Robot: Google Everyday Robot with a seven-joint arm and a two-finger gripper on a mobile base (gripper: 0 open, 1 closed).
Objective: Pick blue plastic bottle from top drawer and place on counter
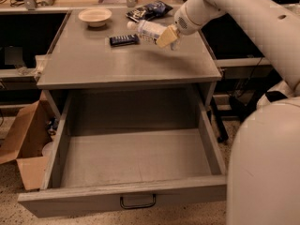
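Observation:
The blue plastic bottle point(146, 30) lies sideways in my gripper point(166, 36), white cap pointing left, held just above the back right part of the grey counter point(117, 62). The gripper's tan fingers point(167, 35) are shut on the bottle's body. My white arm reaches in from the upper right. The top drawer point(131, 161) stands pulled fully out below the counter, its inside bare, with a black pull handle point(137, 202) on the front panel.
On the counter stand a cream bowl point(95, 17), a flat dark blue snack bar point(123, 40) and a dark snack bag point(149, 10) at the back. A cardboard box point(23, 146) sits on the floor at the left. My white base point(265, 168) fills the right foreground.

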